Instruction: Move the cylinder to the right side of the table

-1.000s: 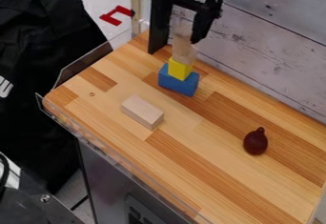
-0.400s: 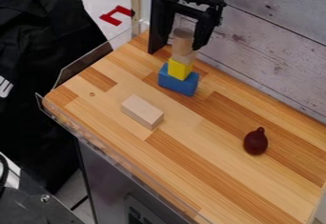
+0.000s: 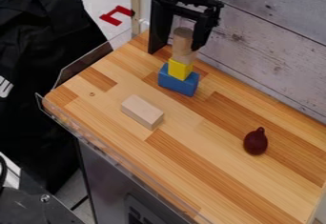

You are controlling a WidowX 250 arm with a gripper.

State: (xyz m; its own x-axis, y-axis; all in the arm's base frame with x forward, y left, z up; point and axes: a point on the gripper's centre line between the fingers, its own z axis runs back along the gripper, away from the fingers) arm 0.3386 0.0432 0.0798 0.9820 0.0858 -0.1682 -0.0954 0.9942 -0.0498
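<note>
At the top centre the black gripper (image 3: pixel 185 38) hangs over the back of the table (image 3: pixel 210 144). The brown wooden cylinder (image 3: pixel 182 39) stands upright within the gripper's outline, just above a paler wooden piece (image 3: pixel 184 56). Below that piece are a yellow block (image 3: pixel 179 69) and a blue block (image 3: pixel 178 83), forming a stack near the back edge. I cannot tell whether the cylinder is held or rests on the piece beneath it.
A pale wooden block (image 3: pixel 142 112) lies left of centre. The dark red pear-shaped object (image 3: pixel 255 141) is at the right. A whitish plank wall (image 3: pixel 280 51) runs behind the table, and a clear rim (image 3: pixel 115 154) borders its front left edge.
My gripper is slightly lower than a second ago. The cylinder, blurred and faint then, now shows distinctly. The yellow and blue blocks keep their places.
</note>
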